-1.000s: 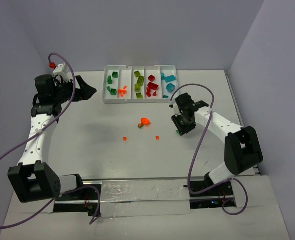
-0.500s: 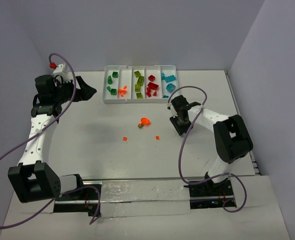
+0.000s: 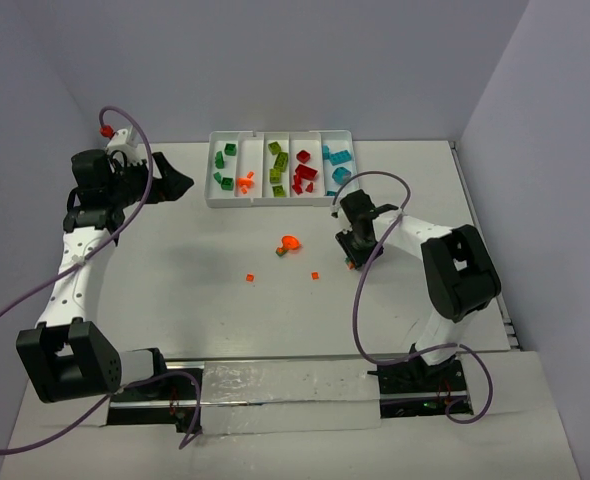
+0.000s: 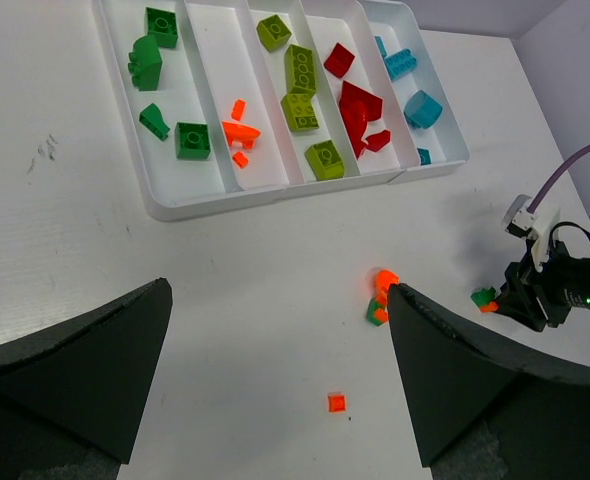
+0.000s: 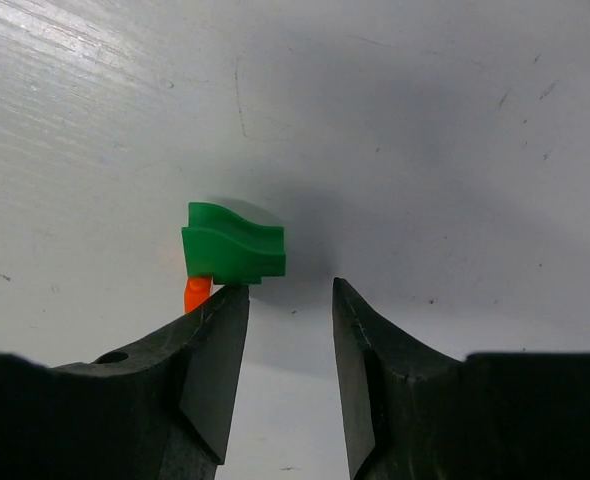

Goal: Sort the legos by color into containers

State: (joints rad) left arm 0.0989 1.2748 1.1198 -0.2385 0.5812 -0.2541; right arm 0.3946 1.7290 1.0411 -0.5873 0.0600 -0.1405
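The white tray (image 3: 280,202) at the back holds the containers, with legos sorted dark green (image 4: 192,140), orange (image 4: 239,131), lime (image 4: 301,72), red (image 4: 358,103) and teal (image 4: 423,108). My right gripper (image 5: 285,300) points down at the table, open, with nothing between its fingers. A dark green piece on an orange bit (image 5: 233,253) lies just past its left fingertip (image 5: 225,310); it also shows as the green and orange piece (image 3: 351,264). My left gripper (image 4: 275,330) hovers wide open and empty left of the tray, seen from above as the left gripper (image 3: 175,182).
An orange and green cluster (image 3: 289,243) lies mid-table, also visible as the cluster (image 4: 380,297). Two tiny orange bits (image 3: 250,277) (image 3: 315,274) lie nearer the arms. The right arm's purple cable (image 3: 360,300) loops over the table's right side.
The right arm's elbow has swung left and its gripper has shifted slightly left toward the cluster, jaws a little wider. The left arm has not moved.
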